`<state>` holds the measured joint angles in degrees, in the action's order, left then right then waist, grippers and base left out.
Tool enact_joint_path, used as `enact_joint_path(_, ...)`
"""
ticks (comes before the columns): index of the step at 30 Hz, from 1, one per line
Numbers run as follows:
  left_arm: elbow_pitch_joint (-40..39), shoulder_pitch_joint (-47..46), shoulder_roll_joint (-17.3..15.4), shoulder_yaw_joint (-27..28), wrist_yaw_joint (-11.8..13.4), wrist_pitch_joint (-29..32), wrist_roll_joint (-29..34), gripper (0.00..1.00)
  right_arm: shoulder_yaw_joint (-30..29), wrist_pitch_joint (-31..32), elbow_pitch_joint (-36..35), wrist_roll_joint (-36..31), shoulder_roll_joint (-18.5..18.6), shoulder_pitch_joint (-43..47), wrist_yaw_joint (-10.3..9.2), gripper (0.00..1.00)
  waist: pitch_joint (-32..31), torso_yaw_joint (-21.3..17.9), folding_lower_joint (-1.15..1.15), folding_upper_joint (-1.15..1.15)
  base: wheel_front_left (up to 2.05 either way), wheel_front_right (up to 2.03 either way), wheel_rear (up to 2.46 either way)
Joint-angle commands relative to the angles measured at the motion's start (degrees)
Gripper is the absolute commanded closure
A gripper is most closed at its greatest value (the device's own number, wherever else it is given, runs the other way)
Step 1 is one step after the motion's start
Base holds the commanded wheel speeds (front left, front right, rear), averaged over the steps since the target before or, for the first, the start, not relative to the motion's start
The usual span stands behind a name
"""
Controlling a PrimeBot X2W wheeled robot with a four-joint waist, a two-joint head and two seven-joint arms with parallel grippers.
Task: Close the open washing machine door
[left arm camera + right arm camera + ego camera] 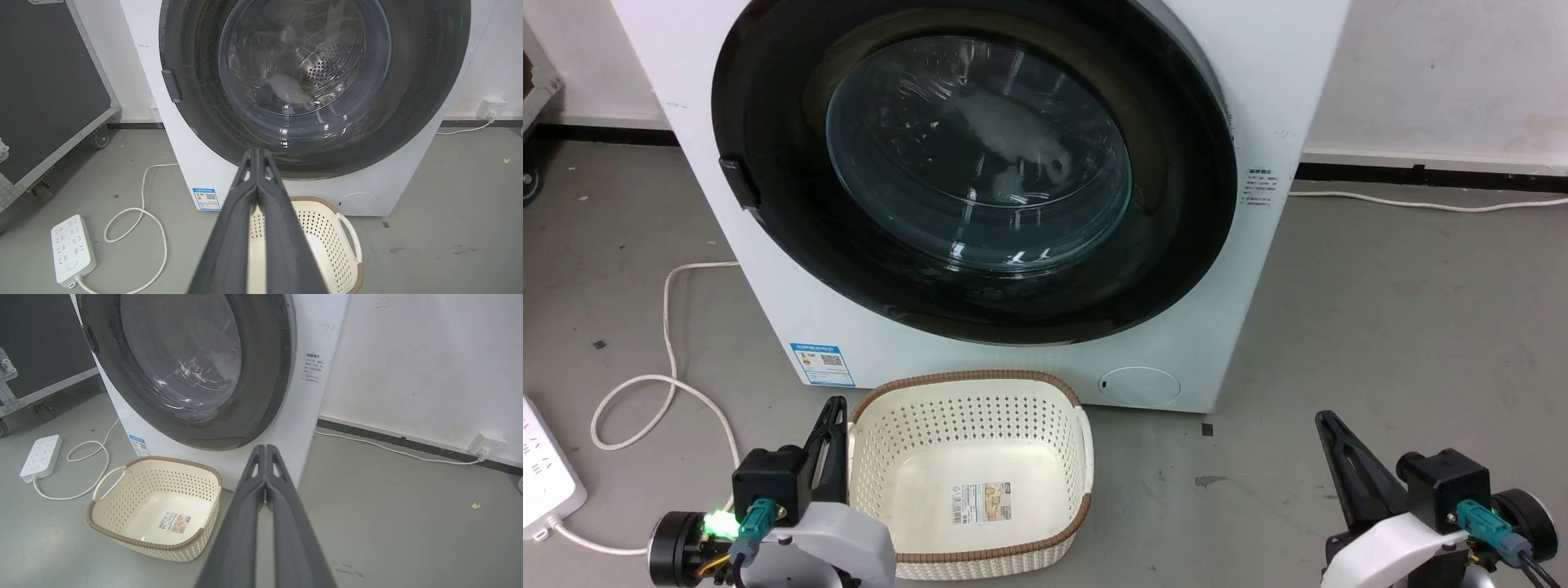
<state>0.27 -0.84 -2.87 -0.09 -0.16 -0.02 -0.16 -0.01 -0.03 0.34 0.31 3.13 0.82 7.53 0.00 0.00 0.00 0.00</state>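
Basket (968, 376) below washing machine door (1176, 204); floor (1380, 327) passable rightward.

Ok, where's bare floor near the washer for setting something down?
Bare grey floor between the basket and the right end effector, and rightward along the wall. Crowded left: looped cord, power strip and left end effector beside the basket.

This looks like a test lab or workshop room. A washing machine (1258, 98) stands alone on a bare grey concrete floor (1405, 327) against a scuffed white wall (408, 355). A power strip (73, 249) lies loose near a wheeled black flight case (45, 81).
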Motion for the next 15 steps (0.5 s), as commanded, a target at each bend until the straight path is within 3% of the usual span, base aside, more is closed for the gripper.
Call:
enact_joint_path(1,-0.3,0.8,0.0,0.1,0.2,0.0,0.2,1.00,0.0,0.0,-0.3,-0.3,-0.2,-0.8,-0.04,1.00,0.0,0.0,0.00,0.00,0.00,0.00,0.00)
enact_joint_path(15,-0.3,0.8,0.0,0.1,0.2,0.0,0.2,1.00,0.0,0.0,-0.3,-0.3,-0.2,-0.8,-0.04,1.00,0.0,0.0,0.00,0.00,0.00,0.00,0.00)
